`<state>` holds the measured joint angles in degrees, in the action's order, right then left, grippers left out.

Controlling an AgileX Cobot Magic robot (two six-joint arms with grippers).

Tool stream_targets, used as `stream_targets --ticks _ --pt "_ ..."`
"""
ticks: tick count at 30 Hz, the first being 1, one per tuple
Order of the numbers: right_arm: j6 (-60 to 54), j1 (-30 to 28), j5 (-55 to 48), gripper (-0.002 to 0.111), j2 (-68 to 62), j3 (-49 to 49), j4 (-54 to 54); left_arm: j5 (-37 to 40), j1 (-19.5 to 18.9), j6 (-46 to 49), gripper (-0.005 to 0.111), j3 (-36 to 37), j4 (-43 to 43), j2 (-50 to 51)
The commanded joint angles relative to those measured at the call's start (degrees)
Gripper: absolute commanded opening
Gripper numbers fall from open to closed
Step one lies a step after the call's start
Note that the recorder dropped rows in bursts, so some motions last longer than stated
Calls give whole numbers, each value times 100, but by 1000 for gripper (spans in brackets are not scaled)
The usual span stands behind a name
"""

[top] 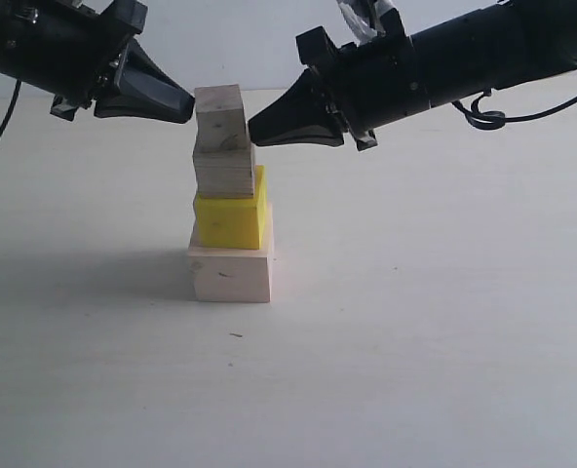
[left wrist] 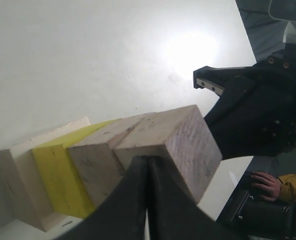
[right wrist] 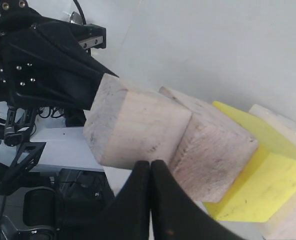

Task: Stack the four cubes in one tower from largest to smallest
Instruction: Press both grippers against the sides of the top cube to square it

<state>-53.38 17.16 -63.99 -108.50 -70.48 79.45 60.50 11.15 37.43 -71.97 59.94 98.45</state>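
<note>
Flanking the smallest cube (top: 219, 115), left gripper (top: 187, 104) and right gripper (top: 253, 130) sit pressed together, empty; wood likely light, rigid: pinch opposite flat faces.

Three wood cubes are counted: large cube (top: 230, 276), medium cube (top: 223, 174), small cube (top: 220, 117). One yellow cube (top: 228, 222) is counted. Two end effectors are seen: left end effector (top: 188, 105), right end effector (top: 253, 130).

One raised front view, two close wrist views.
The exterior camera sits high over the tabletop (top: 444, 370), looking down at the tower (top: 230, 219) at a slant. Wrist cameras look past the left tool (left wrist: 148, 159) and right tool (right wrist: 151, 163), very near; all three share the tower's top.
</note>
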Motion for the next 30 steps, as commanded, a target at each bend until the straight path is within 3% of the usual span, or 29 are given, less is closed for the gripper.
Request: stream_targets --ticks 1,30 --pt "-100 -22 -116 0 51 15 107 -45 23 32 0 0 78 -48" --pt "-158 -11 -49 0 51 15 194 -45 23 72 0 0 66 -48"
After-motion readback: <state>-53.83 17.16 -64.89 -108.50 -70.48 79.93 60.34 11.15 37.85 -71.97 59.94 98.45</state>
